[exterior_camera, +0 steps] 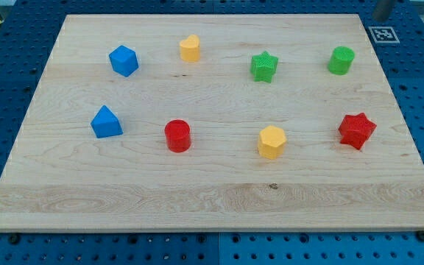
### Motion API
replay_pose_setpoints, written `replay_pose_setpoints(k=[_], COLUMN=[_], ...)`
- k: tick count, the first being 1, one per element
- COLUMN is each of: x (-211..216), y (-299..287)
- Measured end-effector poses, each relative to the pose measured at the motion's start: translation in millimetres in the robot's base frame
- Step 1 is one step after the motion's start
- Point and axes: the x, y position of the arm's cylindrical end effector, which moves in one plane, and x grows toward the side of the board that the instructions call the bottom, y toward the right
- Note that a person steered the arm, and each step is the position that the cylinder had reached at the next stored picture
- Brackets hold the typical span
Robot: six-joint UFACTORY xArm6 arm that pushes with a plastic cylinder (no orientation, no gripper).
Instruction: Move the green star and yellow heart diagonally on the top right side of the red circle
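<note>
So nearest the view's bottom there's a row of four on the wooden board (219,202): a blue triangular block (106,122) at left, then the red circle (177,136), a yellow hexagon (271,141), and a red star (356,130) at right. Farther back sit a blue cube (124,60), the yellow heart (190,48), the green star (264,67), and a green cylinder (340,60). Heart and star are both up and right of the red circle, well apart from it. My tip is showing at the top right, behind and to the right of the green cylinder.
</note>
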Motion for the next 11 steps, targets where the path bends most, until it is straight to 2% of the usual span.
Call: replay_pose_setpoints(k=[1, 3, 4, 8, 9, 10, 11], x=[11, 50, 50, 56, 92, 143, 167], y=[-23, -165, -228, -360, -350, -298, -282])
